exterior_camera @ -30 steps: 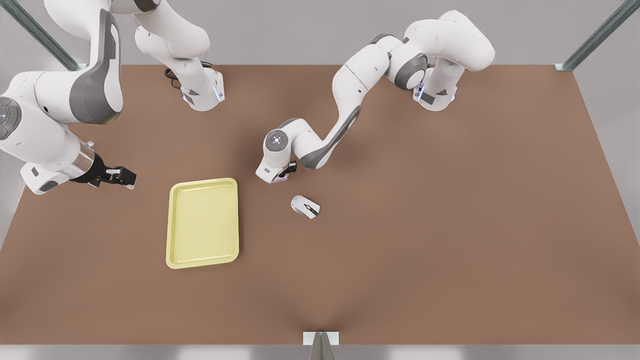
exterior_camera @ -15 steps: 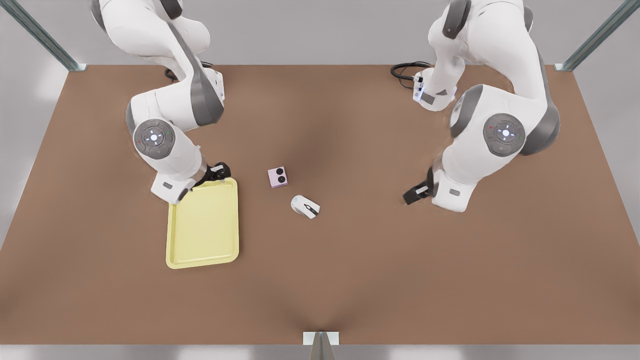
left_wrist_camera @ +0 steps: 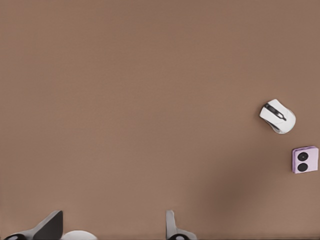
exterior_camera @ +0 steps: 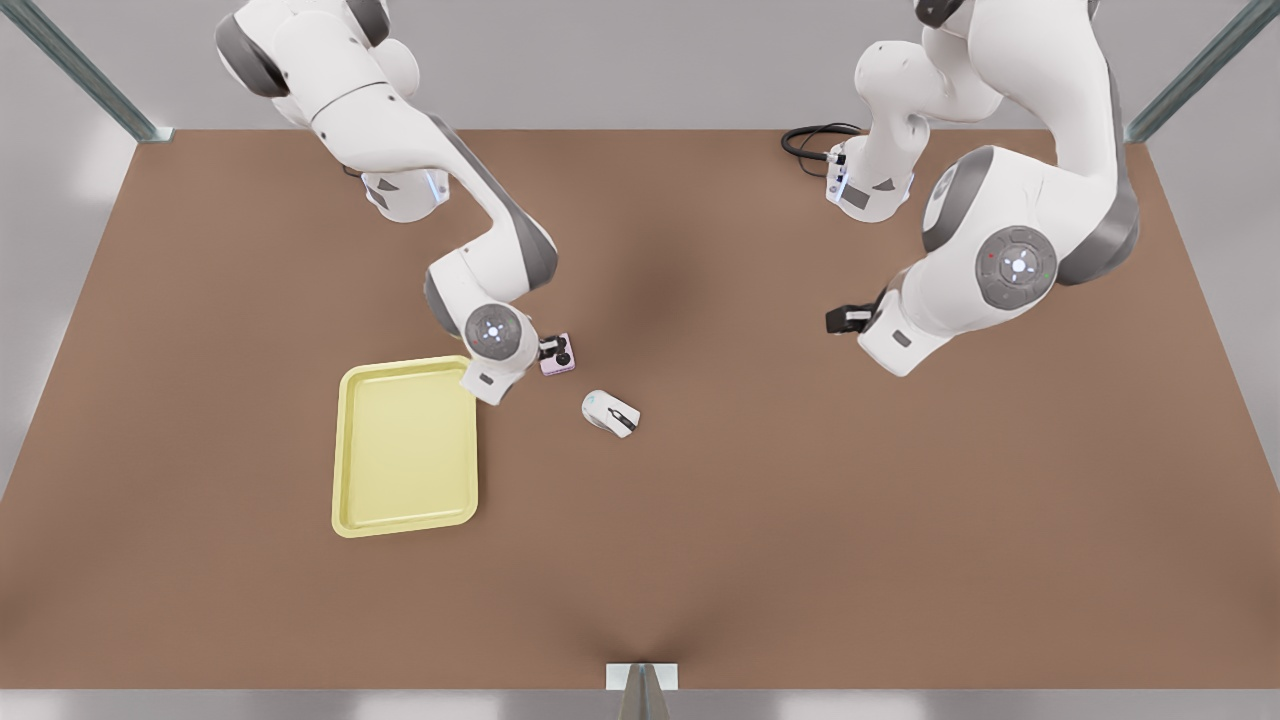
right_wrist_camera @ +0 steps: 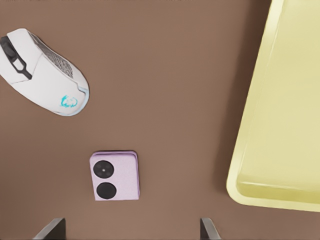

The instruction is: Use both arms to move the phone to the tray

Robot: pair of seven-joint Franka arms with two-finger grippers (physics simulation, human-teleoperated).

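Tabletop (exterior_camera: 800, 550) stretching wide between both arms.
Right gripper (exterior_camera: 551, 348) hovering, fingers spread, over phone (exterior_camera: 563, 366) beside tray (exterior_camera: 405, 527); left gripper (exterior_camera: 838, 318) waiting, spread too.

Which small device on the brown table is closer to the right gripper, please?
The pale pink squarish phone with two black lenses, beside the right gripper; the white mouse lies farther. Left gripper waits apart.

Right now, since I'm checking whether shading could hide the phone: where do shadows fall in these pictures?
Front view: a soft dark patch lies on the table just beyond the phone, and another at the near edge. Right wrist view: a shadow band runs along the tray, and the phone is evenly lit ahead of the open right claw. Left wrist view: faint darkening near the open left claw.
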